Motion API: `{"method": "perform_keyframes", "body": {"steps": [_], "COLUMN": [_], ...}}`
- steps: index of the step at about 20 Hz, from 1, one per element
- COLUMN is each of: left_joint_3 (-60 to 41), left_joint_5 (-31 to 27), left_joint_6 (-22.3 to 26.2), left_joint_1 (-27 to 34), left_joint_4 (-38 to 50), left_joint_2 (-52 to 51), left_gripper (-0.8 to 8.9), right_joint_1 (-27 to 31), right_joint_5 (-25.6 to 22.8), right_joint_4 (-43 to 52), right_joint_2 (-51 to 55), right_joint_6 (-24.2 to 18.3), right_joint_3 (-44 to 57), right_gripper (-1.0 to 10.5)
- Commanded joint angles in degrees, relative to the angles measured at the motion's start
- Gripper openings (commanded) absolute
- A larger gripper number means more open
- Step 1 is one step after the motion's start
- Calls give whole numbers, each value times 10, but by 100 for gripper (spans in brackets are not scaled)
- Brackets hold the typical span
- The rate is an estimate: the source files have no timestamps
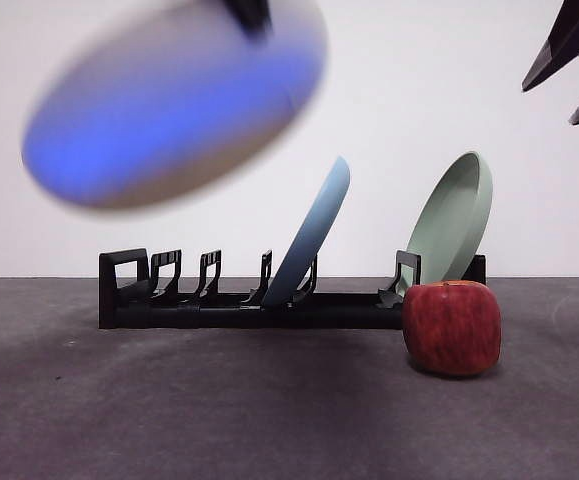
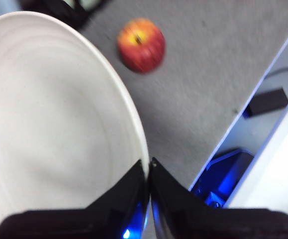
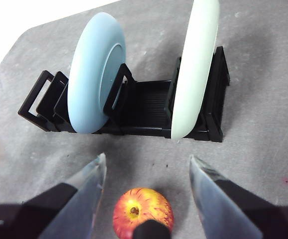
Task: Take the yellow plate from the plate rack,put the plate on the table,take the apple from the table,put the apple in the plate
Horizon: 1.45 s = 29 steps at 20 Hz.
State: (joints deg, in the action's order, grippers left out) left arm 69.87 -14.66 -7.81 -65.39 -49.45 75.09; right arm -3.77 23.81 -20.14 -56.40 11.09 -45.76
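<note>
The yellow plate (image 1: 174, 100) hangs tilted and blurred high above the table's left side, its underside tinted blue. My left gripper (image 2: 147, 167) is shut on its rim, and the cream plate (image 2: 54, 129) fills much of the left wrist view. The red apple (image 1: 452, 327) sits on the dark grey table (image 1: 219, 410) in front of the rack's right end. It also shows as the apple (image 2: 141, 45) and the apple (image 3: 143, 217). My right gripper (image 3: 147, 172) is open, hovering above the apple, and shows as a black tip (image 1: 569, 55) at the front view's top right corner.
The black plate rack (image 1: 269, 300) stands across the back of the table, holding a light-blue plate (image 1: 311, 235) and a sage-green plate (image 1: 451, 220). Its left slots hold nothing. The table's edge (image 2: 253, 107) runs beside the apple in the left wrist view.
</note>
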Motion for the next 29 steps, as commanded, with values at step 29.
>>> {"method": "perform_keyframes", "body": {"steps": [29], "left_joint_3": [-42], "left_joint_5": [-144], "left_joint_6": [16], "left_joint_1": [32], "left_joint_4": [150], "left_joint_2": [-87], "left_gripper": [348], "right_joint_1": [-134], "right_joint_5": [-112], "right_joint_4": [-193], "right_joint_2": [-73], "right_joint_6": [-96], "right_joint_3": [-151], "right_gripper": [451]}}
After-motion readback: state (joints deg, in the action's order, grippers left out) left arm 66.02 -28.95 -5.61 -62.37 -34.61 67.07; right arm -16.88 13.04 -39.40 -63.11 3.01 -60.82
